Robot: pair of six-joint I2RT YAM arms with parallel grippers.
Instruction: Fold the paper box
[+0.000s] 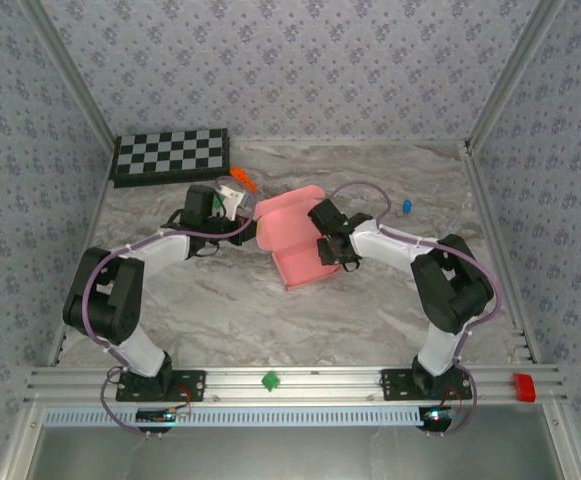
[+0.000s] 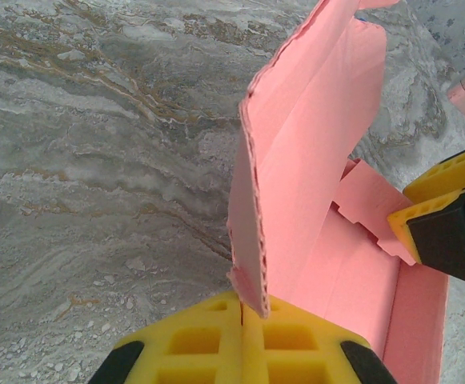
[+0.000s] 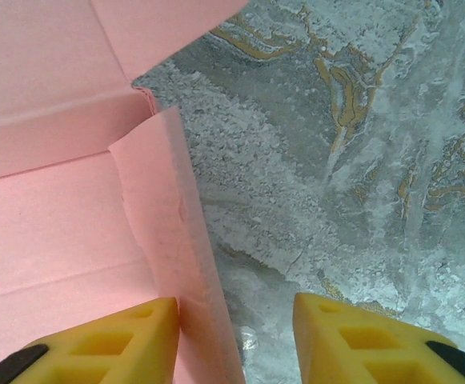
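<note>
The pink paper box [image 1: 292, 228] lies half-formed at the table's middle, its lid panel raised and its tray part toward the near side. My left gripper [image 1: 236, 206] is at the box's left edge, shut on the lower corner of an upright panel [image 2: 296, 160]; the yellow fingers [image 2: 244, 310] pinch the corrugated edge. My right gripper [image 1: 332, 246] sits at the box's right side and is open. One side wall [image 3: 186, 264] stands between its fingers [image 3: 236, 340], leaning against the left finger [image 3: 120, 344]. The right finger [image 3: 360, 340] is over bare table.
A checkerboard [image 1: 170, 155] lies at the back left, with a small orange brick [image 1: 243, 182] just behind my left gripper. A small blue piece [image 1: 406, 206] rests right of the box. On the front rail sit a green piece [image 1: 269, 380] and a red block [image 1: 523, 387]. Patterned walls enclose the table.
</note>
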